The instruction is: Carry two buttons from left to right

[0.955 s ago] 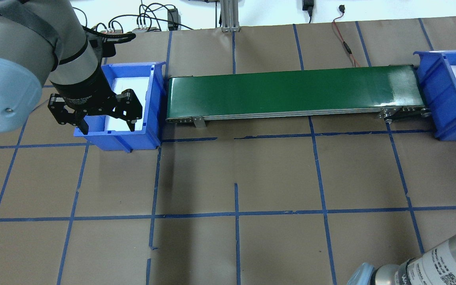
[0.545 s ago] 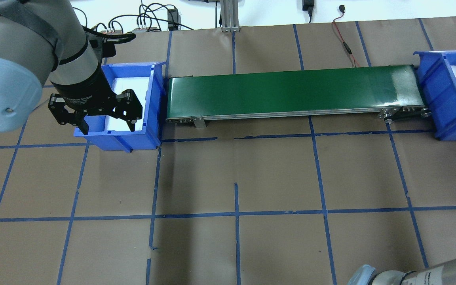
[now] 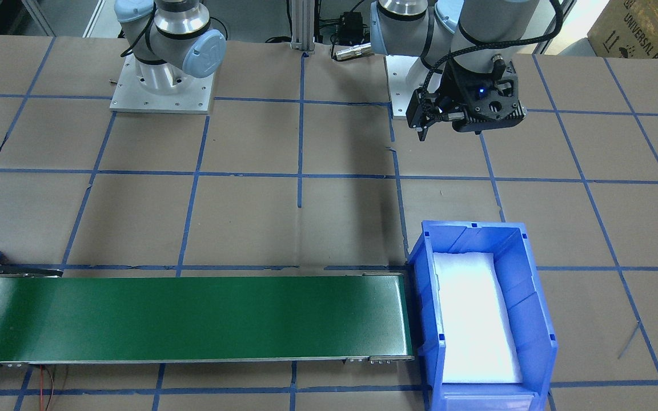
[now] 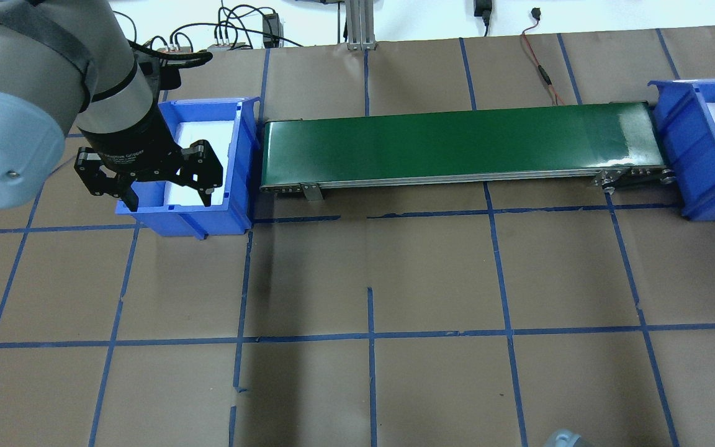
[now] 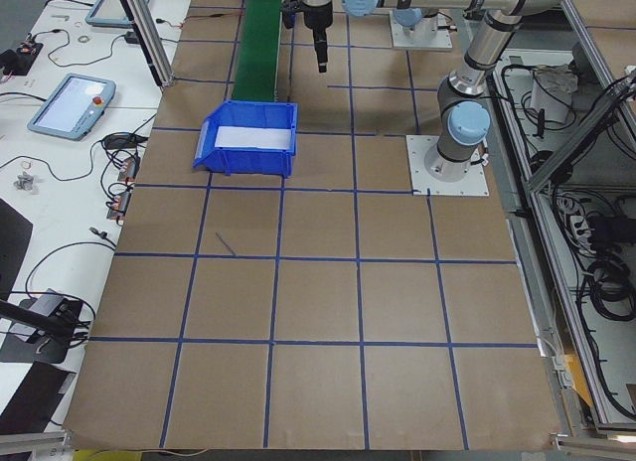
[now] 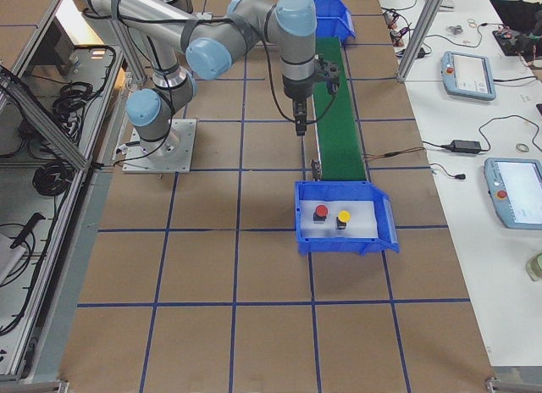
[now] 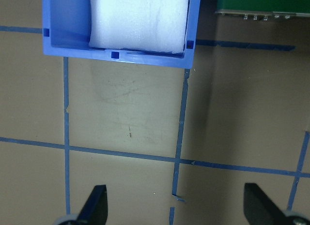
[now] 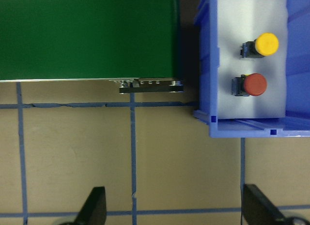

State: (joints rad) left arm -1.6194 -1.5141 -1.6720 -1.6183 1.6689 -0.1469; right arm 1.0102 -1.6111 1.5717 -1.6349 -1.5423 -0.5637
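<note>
At the right end of the smooth green belt (image 4: 457, 143), a blue plastic bin (image 8: 204, 65) holds the red button (image 8: 255, 84) and yellow button (image 8: 266, 44).
Both have round caps on black bodies and lie side by side, apart, on its white foam pad (image 8: 227, 113). Off the belt's left end, the left claw (image 4: 170, 200) hangs spread and empty by a second foam-lined bin (image 4: 242, 155). The right claw (image 8: 177, 208) is spread too, above the taped brown paper surface (image 4: 432, 273) near the belt's right end.
</note>
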